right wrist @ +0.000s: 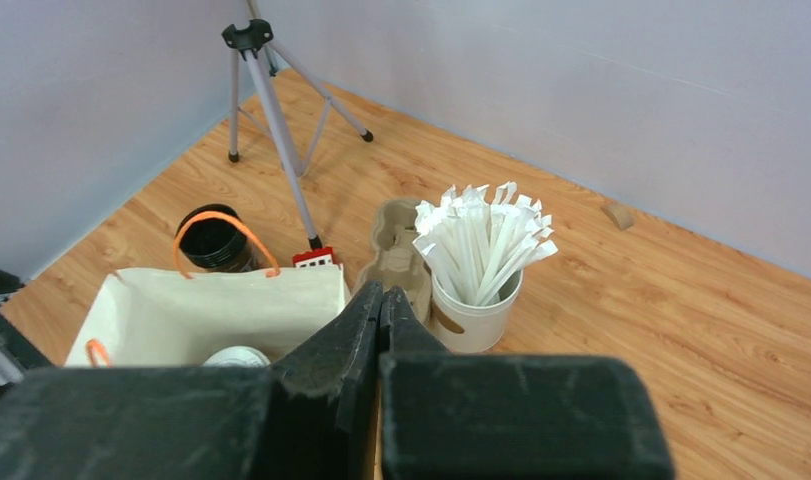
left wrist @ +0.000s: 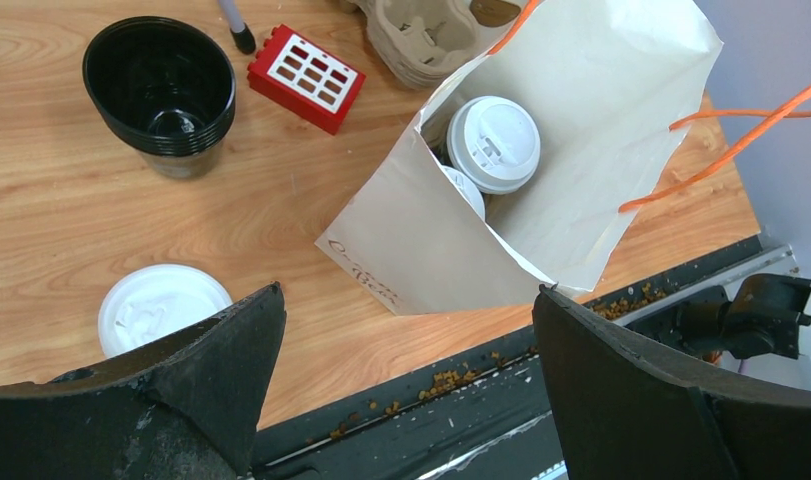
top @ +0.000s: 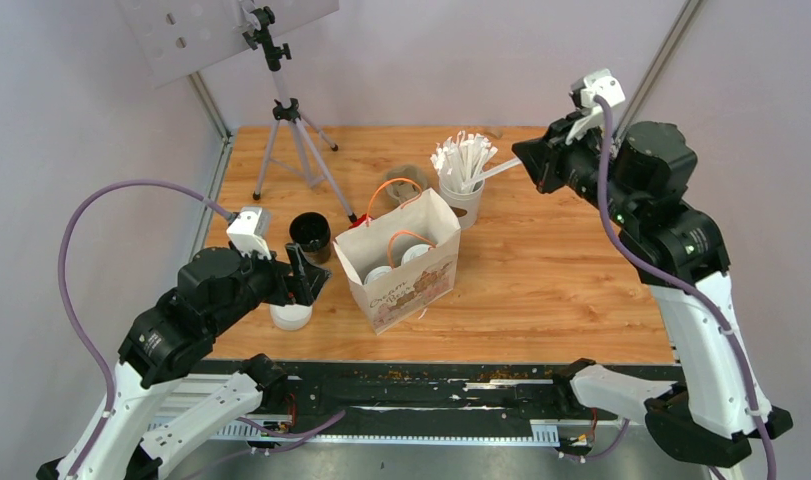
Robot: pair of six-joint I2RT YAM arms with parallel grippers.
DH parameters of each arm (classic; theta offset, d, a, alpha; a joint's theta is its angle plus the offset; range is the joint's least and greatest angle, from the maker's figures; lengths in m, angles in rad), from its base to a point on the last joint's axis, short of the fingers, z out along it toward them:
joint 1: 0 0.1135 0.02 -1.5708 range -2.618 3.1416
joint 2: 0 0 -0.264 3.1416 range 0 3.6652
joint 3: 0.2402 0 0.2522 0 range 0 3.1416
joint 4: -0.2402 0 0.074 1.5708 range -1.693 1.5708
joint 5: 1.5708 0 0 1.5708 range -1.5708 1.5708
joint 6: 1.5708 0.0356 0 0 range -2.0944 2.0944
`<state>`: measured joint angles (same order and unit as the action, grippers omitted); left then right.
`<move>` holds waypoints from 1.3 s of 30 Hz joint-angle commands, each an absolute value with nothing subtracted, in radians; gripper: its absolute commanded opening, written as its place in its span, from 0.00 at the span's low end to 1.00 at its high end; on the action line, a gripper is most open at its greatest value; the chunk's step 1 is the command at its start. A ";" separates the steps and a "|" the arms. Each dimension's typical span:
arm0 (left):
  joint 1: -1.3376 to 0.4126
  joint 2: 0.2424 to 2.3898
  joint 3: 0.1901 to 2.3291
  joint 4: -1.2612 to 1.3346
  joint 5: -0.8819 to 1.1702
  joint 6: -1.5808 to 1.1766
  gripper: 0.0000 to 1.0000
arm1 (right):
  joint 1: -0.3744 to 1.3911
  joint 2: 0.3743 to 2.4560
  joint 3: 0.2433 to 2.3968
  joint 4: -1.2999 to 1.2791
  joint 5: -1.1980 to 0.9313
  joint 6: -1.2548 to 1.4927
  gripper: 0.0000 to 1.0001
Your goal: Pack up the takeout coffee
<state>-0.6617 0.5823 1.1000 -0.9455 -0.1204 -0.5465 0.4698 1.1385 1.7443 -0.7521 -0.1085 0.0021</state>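
Note:
The takeout coffee is two cups with flat white lids standing inside an open paper bag with orange handles, mid-table. The left wrist view looks down into the bag onto both lids. One lid peeks out in the right wrist view. My left gripper hovers open and empty to the left of the bag, near the table's front edge. My right gripper is raised at the back right, shut on a wrapped stick.
A stack of black cups and a white round lid sit left of the bag. Behind it are a red block, a pulp cup tray, a white cup of wrapped sticks and a tripod.

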 commanded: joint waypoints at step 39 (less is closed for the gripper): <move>-0.667 0.532 1.069 -0.922 -0.107 -0.550 1.00 | 0.651 1.271 1.314 -0.223 -0.465 0.594 0.05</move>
